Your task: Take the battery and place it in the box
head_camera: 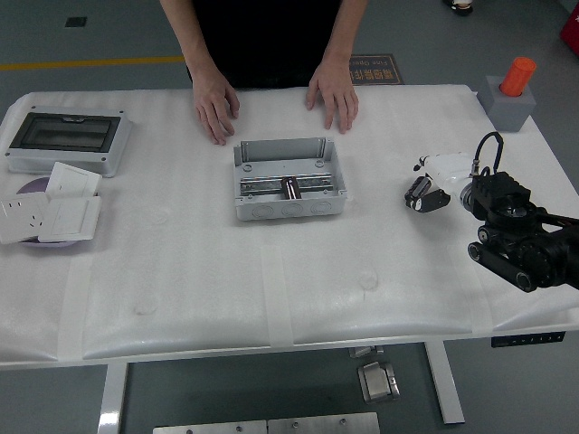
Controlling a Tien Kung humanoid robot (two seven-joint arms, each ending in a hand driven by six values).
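Observation:
An open grey box (pixel 289 179) sits at the table's centre. A small dark battery (pixel 291 188) lies inside it on the metal rail. My right hand (pixel 425 193), white with dark fingers, hovers low over the table well to the right of the box. Its fingers are loosely bent and hold nothing. The black right arm (pixel 520 240) comes in from the right edge. My left arm is out of view.
A person stands at the far side with both hands (pixel 215 108) (pixel 333 95) flat on the table behind the box. At left are a grey enclosure with a dark lid (pixel 65 140) and white socket plates (pixel 50 206). An orange cylinder on a grey block (pixel 511 90) stands far right.

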